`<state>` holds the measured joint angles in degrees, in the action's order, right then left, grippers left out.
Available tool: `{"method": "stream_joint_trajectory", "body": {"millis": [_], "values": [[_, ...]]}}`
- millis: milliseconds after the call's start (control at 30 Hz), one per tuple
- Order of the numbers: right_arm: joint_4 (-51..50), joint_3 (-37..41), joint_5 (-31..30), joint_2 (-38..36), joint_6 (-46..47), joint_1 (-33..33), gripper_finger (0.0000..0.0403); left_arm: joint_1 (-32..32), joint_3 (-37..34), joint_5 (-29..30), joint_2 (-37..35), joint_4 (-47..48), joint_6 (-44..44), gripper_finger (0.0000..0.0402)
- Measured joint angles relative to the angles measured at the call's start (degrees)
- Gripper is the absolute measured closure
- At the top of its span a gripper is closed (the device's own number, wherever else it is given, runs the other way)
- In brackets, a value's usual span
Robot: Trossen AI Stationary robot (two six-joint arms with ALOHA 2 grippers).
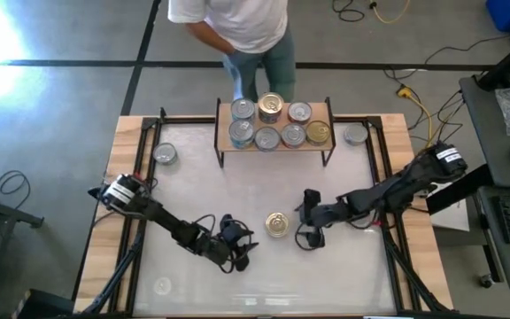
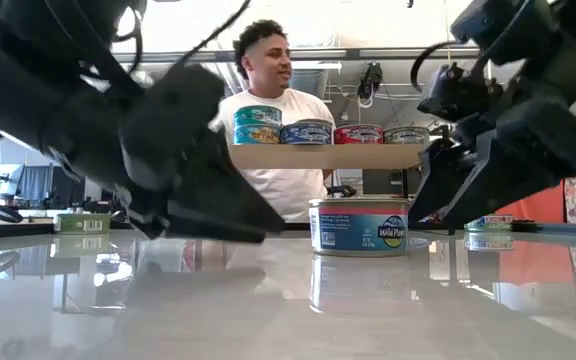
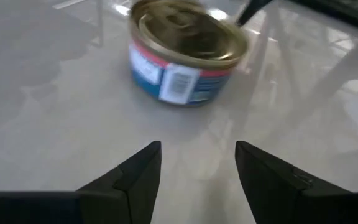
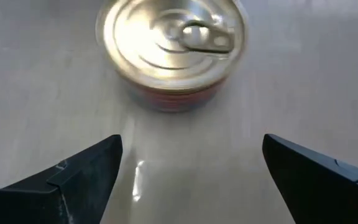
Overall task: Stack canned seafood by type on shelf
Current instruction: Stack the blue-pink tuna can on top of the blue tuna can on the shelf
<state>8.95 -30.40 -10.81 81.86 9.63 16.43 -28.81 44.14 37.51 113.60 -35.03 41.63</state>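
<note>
High view: a white table with wooden edges (image 1: 131, 133) is seen from straight above, with two dark robot arms reaching in from the left and right sides. At the far edge stands a small wooden shelf (image 1: 273, 146) on thin black legs. At least eight tins are gathered on its board, several silver-topped and at least two gold-topped; one gold-topped tin (image 1: 271, 107) appears to be stacked higher than the rest. Two more silver-topped tins are left on the table, one (image 1: 165, 154) off the shelf's left end and one (image 1: 354, 135) off its right end. A single gold-topped tin (image 1: 276, 224) is set upright near the middle of the table, between the two grippers. The left gripper (image 1: 235, 254) is placed just beside it on the near left, and the right gripper (image 1: 310, 221) just beside it on the right. Neither gripper is touching the tin. In the left wrist view, the left gripper's fingers (image 3: 135, 177) are seen partly spread with nothing between them. In the right wrist view, the right gripper's fingers (image 4: 89, 168) are spread wide and empty, with the tin ahead of them. In the low view, a row of tins is seen on the shelf, and a person in a white shirt (image 2: 273, 115) is standing behind it.
</note>
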Motion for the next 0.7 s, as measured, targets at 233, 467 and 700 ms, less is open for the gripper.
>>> {"method": "stream_joint_trajectory", "body": {"millis": [233, 467, 700], "values": [[17.8, 3.0, 4.6, 5.9, -11.3, -3.5, 0.0022, 4.0, 2.7, 1.0, 4.1, -0.9, 0.4, 0.0211], [26.2, -1.3, 5.9, 15.4, -14.8, -4.5, 0.0022, 6.6, 2.7, 0.8, 3.9, -0.3, -1.9, 0.0211], [25.2, -6.0, 6.9, 19.4, -12.6, -4.7, 0.0021, 7.6, 2.5, 1.6, 3.8, -0.4, -5.4, 0.0211]]}}
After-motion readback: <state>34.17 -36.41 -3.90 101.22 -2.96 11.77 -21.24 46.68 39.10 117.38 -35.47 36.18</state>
